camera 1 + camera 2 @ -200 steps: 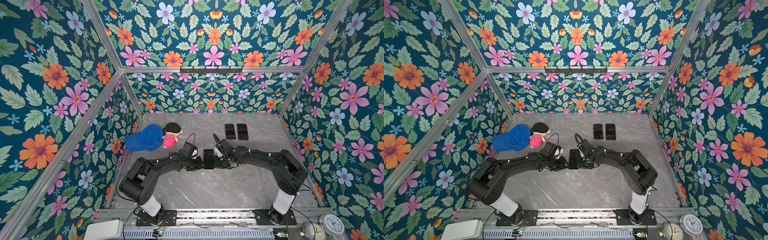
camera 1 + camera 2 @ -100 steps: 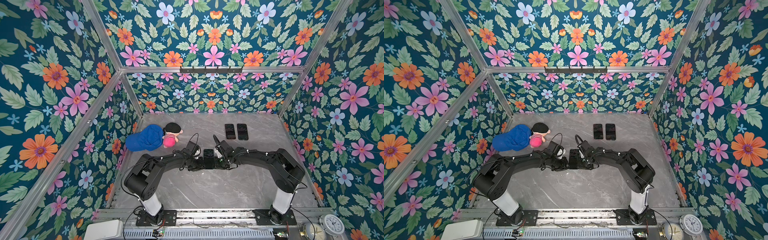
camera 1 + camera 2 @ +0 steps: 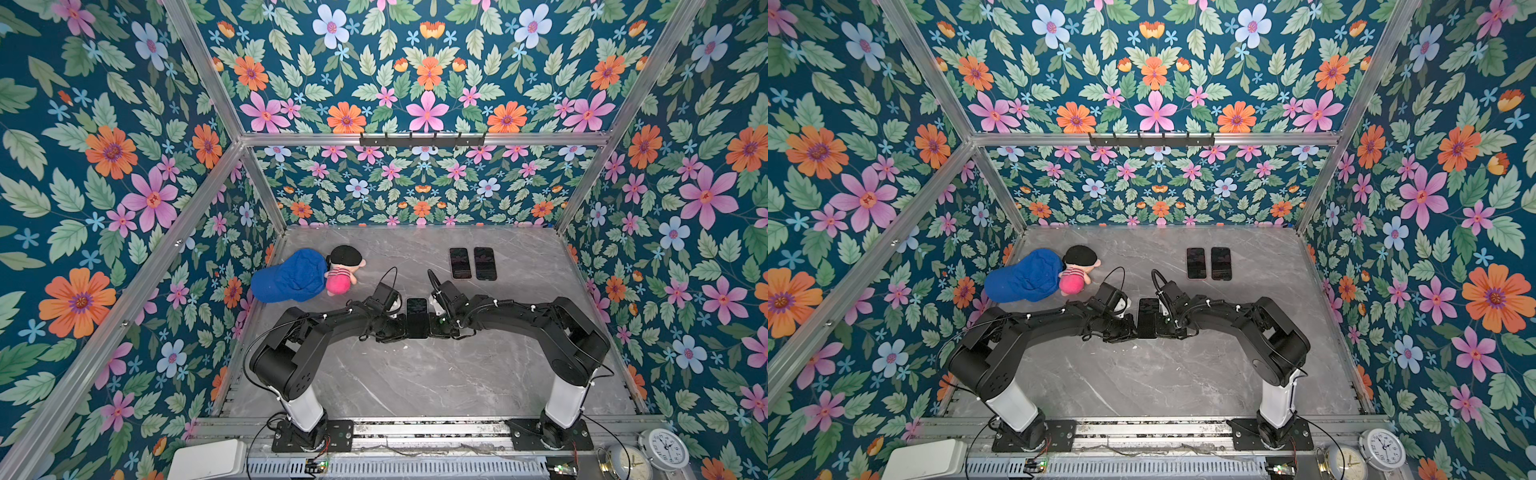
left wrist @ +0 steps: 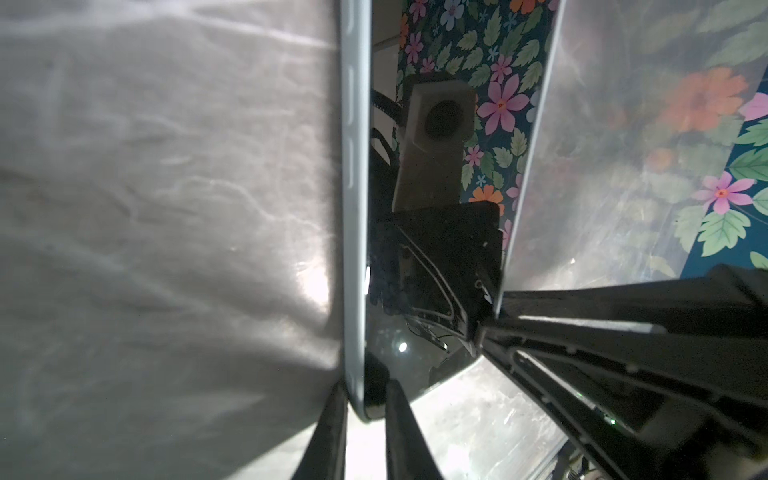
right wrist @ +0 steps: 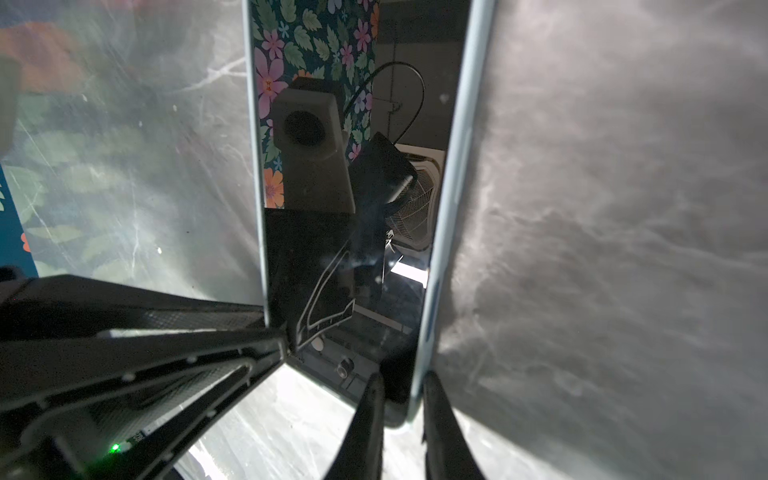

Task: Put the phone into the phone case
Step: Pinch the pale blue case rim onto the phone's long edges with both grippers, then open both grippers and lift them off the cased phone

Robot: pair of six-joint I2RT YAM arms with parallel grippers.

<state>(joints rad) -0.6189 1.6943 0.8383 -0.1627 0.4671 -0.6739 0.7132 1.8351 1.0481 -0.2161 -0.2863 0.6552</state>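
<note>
Together, both claws pinch the phone's near corners

The left claw is pressed onto one near corner of the phone, with one finger outside the edge and the other on the glass. The right claw grips the other near corner the same way, its fingers closed across the edge. In each wrist view the opposite claw's black tip meets the phone's far long edge.

The phone sits face up between the two claws, about midway across the grey marble surface, its length pointing toward the back wall. Its dark screen mirrors the wrist cameras and the floral walls. A pale rim with raised button shapes runs along the long edge. Whether it is the phone case or the phone's own frame cannot be told, nor whether the phone rests on the surface or hangs just above it.

The left arm and right arm reach in from bases at the near rail and meet in the middle.

Toward the back right, the inner handset and outer handset lie just beside each other, well apart from the claws. At the back left, a blue cap lies by the wall, touching a plush doll with black hair and a pink body. Past the near rail are a white box and, at the other end, a white clock beside an alarm clock.
</note>
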